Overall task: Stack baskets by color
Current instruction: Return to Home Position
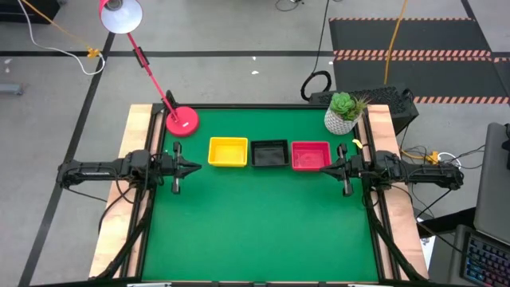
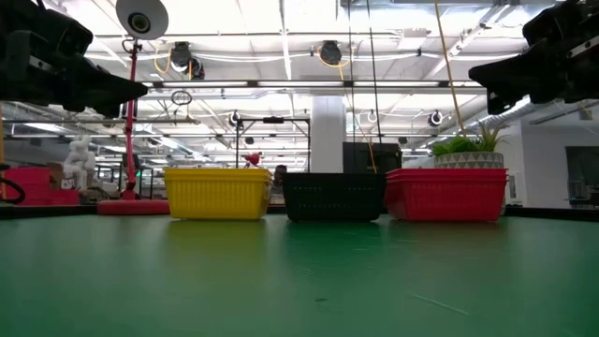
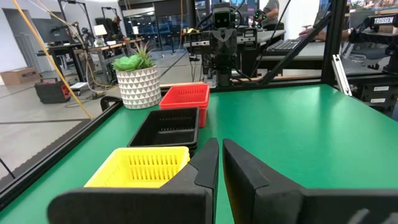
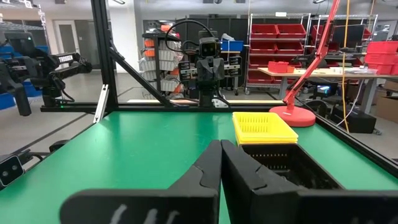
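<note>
Red, black, yellow baskets (image 1: 270, 153) abreast; slotted sides visible only low, wrist views.

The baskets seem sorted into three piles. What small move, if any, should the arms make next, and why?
Probably none: each arm is already at rest at its own side, touching nothing. The yellow pile, black pile and red pile stand in one row, every basket in view belongs to one of them, and the left gripper and right gripper are shut, empty and clear of the piles.
</note>
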